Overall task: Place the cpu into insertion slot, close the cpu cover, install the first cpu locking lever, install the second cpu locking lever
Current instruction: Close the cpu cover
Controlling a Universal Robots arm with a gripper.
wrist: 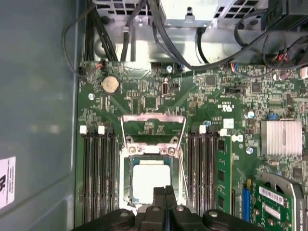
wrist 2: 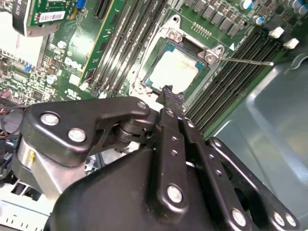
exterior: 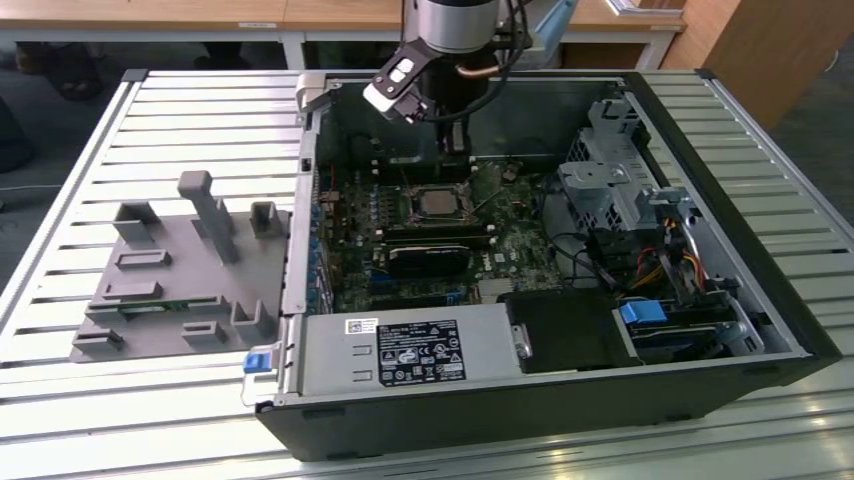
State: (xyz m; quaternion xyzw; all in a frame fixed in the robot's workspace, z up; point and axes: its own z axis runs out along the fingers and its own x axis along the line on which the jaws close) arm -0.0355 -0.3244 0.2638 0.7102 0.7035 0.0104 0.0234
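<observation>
One cpu fills the insertion slot; my closed, empty gripper over it should fold the cpu cover down evenly

Silver-grey cylindrical arm trailing black cables; a white-and-black box at its wrist; matte black gripper of linkage bars studded with round silver screws.

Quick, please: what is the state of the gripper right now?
Gripper: shut, holding nothing, its tip at the edge of the cpu.
</observation>
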